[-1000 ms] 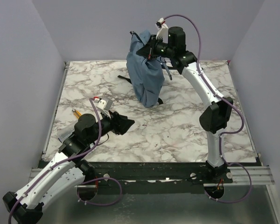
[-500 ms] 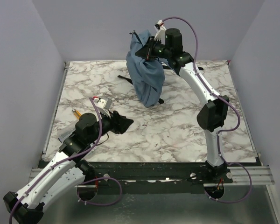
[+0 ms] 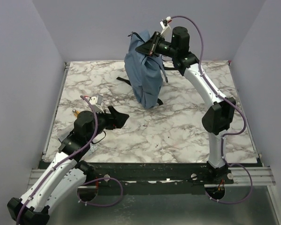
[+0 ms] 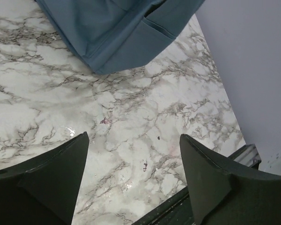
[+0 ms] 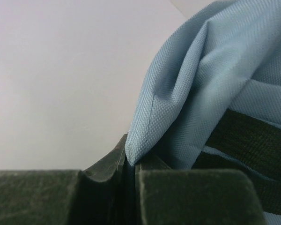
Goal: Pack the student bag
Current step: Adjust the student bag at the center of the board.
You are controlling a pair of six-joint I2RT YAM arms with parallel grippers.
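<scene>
The student bag [image 3: 144,77] is a dusty-blue fabric backpack with black straps, hanging upright over the far middle of the marble table [image 3: 187,126]. My right gripper [image 3: 147,48] is shut on a fold of fabric at its top and holds it up. In the right wrist view the blue fabric [image 5: 201,93] is pinched between the jaws. My left gripper [image 3: 118,117] is open and empty, well above the table's left side, some way in front of the bag. The bag's lower edge [image 4: 117,33] shows at the top of the left wrist view.
A small orange-tipped object [image 3: 77,112] lies by the left arm near the table's left edge. Purple-grey walls close in the table on three sides. The black front rail [image 3: 168,168] runs along the near edge.
My right gripper has shifted the bag's top slightly left. My left gripper has moved a little left and back.
</scene>
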